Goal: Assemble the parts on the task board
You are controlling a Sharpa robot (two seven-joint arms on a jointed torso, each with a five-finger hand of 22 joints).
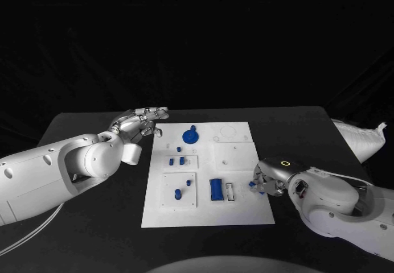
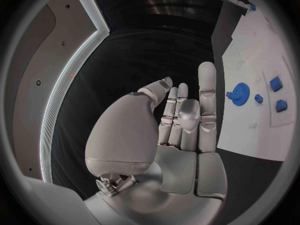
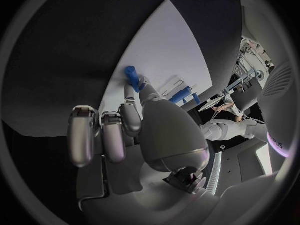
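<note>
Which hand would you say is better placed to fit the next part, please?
Probably the right hand: it rests at the board's edge, pinching a small blue part. The left hand hovers empty beside the far corner.

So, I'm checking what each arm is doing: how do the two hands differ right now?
The left hand is off the task board's far left corner, while the right hand is at its right edge. The left hand holds nothing, its fingers partly straight; the right hand's fingers pinch a small blue part at that edge. Both are silver hands on white arms.
</note>
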